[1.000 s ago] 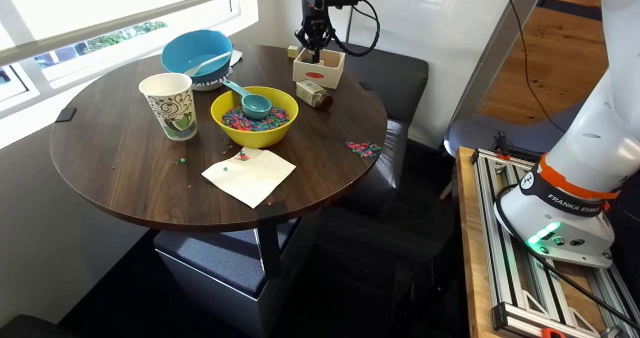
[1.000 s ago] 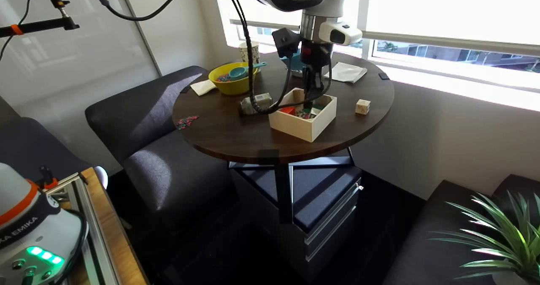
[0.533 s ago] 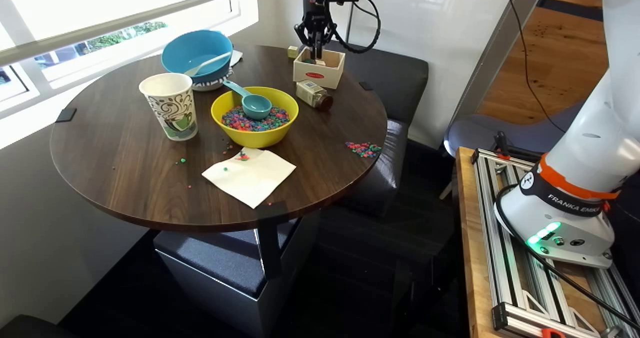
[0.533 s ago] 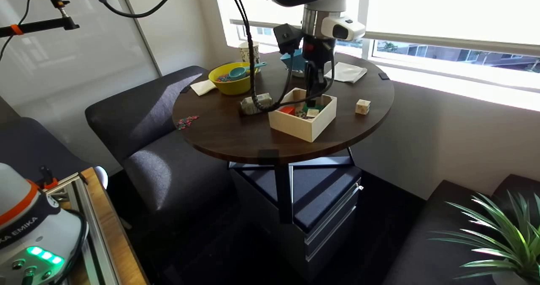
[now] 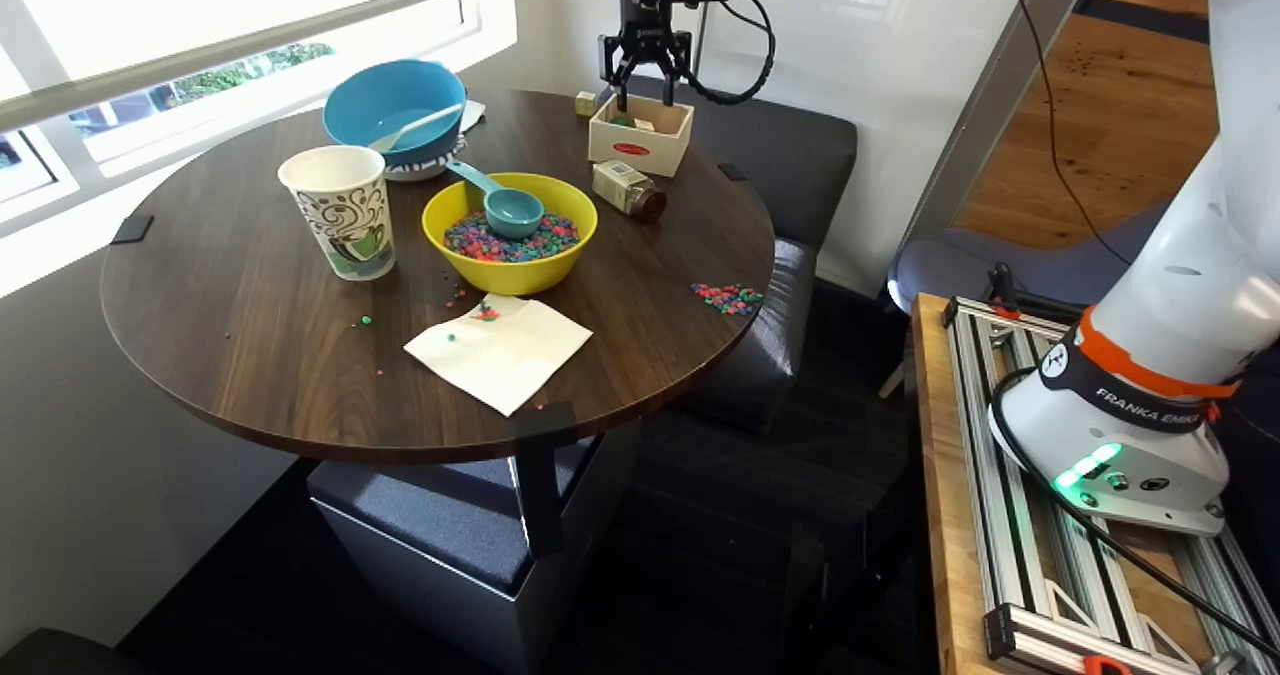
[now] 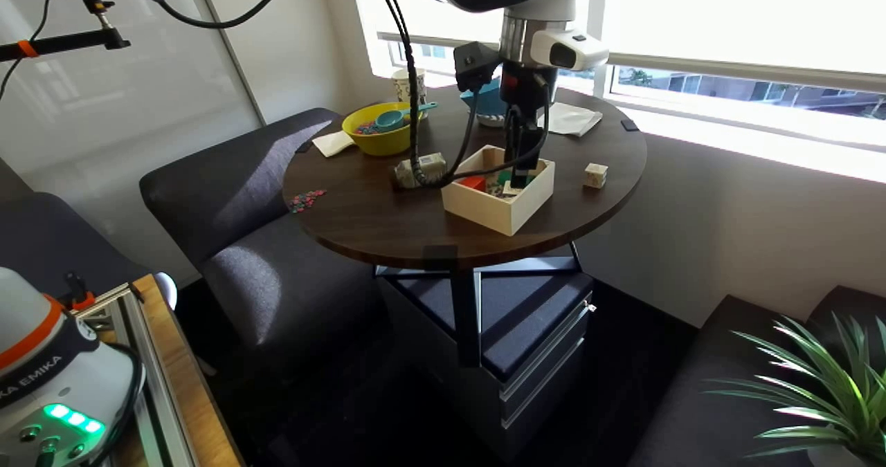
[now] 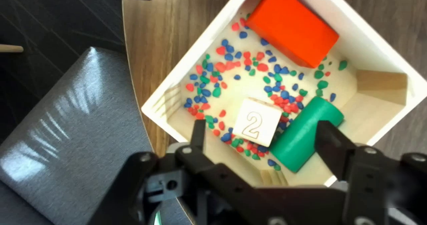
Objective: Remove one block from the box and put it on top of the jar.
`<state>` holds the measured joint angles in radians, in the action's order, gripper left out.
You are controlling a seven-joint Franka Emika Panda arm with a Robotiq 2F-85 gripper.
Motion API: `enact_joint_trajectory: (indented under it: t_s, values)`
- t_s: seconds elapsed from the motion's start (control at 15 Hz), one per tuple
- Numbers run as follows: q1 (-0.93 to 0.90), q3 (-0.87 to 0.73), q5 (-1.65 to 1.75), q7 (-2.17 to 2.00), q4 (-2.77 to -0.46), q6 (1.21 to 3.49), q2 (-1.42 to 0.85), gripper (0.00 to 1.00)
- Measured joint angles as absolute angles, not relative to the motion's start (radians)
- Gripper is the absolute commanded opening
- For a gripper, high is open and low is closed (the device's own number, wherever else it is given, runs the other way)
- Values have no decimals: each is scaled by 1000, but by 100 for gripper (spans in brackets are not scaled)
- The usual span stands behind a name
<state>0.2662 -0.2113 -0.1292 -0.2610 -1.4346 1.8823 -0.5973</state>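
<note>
One red rectangular block (image 7: 293,28), one green cylinder (image 7: 305,135) and one pale wooden cube (image 7: 257,121) marked with a 2 lie inside the tan rectangular wooden box (image 6: 477,205), below the black two-fingered claw (image 5: 645,105). Red, blue and green pebbles (image 7: 252,72) are strewn across the box's floor. The claw is released, its fingers spread apart; in the wrist view the cube and much of the cylinder show between them. Whether a fingertip touches the cylinder, I cannot tell.

Lower than the claw and just beside the box, a pale-labelled jar (image 5: 622,187) with a dark red lid lies on its side on the round brown wooden desk (image 5: 280,335). Farther from the claw, past the jar, a round yellow bowl (image 5: 510,277) holds small coloured bits (image 5: 470,245) and a teal scoop (image 5: 513,213). Well apart from the claw, a tilted blue bowl (image 5: 365,100) holds a white spoon (image 5: 415,127). A white paper cup (image 5: 345,220) with a swirl print stands upright near both bowls; its contents are hidden.
</note>
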Motion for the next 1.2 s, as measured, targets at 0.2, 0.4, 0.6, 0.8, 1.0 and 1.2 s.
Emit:
enact_joint_trajectory:
  t_s: [0.2,0.4,0.6,0.8,1.0,1.2]
  values:
    - [269,-211,-131,-267,-1456,1882,-603,96]
    - [267,-209,-131,-275,-1477,1882,-607,72]
    - [263,-208,-133,-293,-1491,1885,-608,62]
    - [254,-207,-134,-322,-1515,1985,-610,70]
    - [240,-209,-129,-361,-1554,2143,-614,46]
    - [221,-223,-112,-399,-1572,2212,-614,31]
